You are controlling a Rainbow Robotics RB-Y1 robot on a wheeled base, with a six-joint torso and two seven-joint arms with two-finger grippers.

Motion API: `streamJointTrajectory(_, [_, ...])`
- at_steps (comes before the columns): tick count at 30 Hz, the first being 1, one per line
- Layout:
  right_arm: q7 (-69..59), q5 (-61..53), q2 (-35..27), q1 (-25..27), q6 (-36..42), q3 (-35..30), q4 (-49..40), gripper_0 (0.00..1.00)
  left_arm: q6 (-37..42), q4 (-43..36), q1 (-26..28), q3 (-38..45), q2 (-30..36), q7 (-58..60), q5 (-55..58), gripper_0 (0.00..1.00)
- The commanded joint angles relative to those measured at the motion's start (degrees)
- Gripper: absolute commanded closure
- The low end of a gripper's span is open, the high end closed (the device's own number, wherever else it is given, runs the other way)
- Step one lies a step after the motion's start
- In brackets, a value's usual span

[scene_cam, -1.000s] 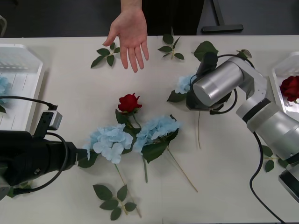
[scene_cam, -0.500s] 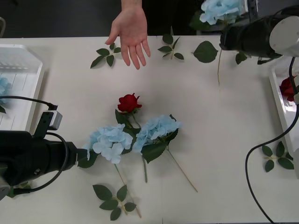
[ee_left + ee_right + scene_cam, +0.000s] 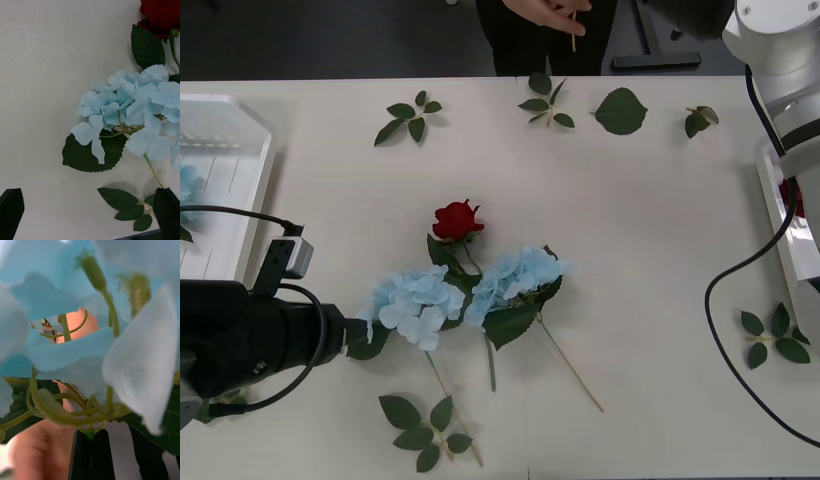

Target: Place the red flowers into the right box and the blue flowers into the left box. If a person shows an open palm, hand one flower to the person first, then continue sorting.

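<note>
left gripper (image 3: 90,213): my black fingers spread wide at both corners of the left wrist view, nothing between them, low over the table (image 3: 660,200) just beside the nearest blue flower (image 3: 131,108).
left arm: front view has it at the near left edge, pointing at the flower pile.
right gripper (image 3: 91,453): my 2 black fingers pressed together, pinching the green stem of a blue hydrangea (image 3: 75,352) whose petals crowd the right wrist view.
right arm: front view has only its upper links at the far right corner, lifted off the table.
person's hand (image 3: 555,14): front view, far edge, fingers closed around a thin stem. in the right wrist view, skin tones show behind the petals.
blue flowers on table: 2 heads side by side mid-table, (image 3: 415,305) and (image 3: 515,280), stems running toward me.
red flower (image 3: 456,220): lies just beyond the 2 blue heads, its leaves touching them. left wrist view catches part of its bloom, a leaf and some stem.
left box (image 3: 240,150): white ribbed tray at far left, a bit of blue inside at its left edge.
right box (image 3: 780,215): at the right edge, partly behind my arm, a sliver of red inside.
leaf sprigs: loose on the table, e.g. (image 3: 410,115), (image 3: 420,425), (image 3: 770,335).
</note>
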Motion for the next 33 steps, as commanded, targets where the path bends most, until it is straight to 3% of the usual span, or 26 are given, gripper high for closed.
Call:
streamJointTrajectory(1, [6.8, -6.9, 2.0, -6.7, -3.6, -0.5, -0.9, 1.0, -0.6, -1.9, 0.1, 0.7, -0.8, -2.3, -0.4, 0.0])
streamJointTrajectory(14, [18.1, -23.0, 2.6, -8.4, -4.0, -0.2, -1.2, 0.98, -0.6, -1.9, 0.1, 0.7, -0.8, -2.3, -0.4, 0.0])
streamJointTrajectory(15, [18.1, -23.1, 2.6, -8.4, -4.0, -0.2, -1.2, 0.81, -0.6, -1.9, 0.1, 0.7, -0.8, -2.3, -0.4, 0.0])
streamJointTrajectory(18, [17.9, -23.5, 2.6, -8.5, -4.0, -0.2, -1.2, 0.48, -0.6, -1.9, 0.1, 0.7, -0.8, -2.3, -0.4, 0.0])
streamJointTrajectory(22, [18.1, -24.4, 2.6, -8.5, -3.9, -0.1, -1.2, 0.26, -0.6, -1.9, 0.1, 0.7, -0.8, -2.3, -0.4, 0.0])
streamJointTrajectory(27, [18.5, -26.3, 2.6, -8.4, -3.9, -0.1, -1.2, 0.13, -0.6, -1.9, 0.1, 0.7, -0.8, -2.3, -0.4, 0.0])
streamJointTrajectory(33, [18.6, -28.5, 2.2, -8.4, -2.8, 0.0, -1.2, 0.11, -0.6, -1.9, 0.1, 0.7, -0.8, -2.3, -0.4, 0.0])
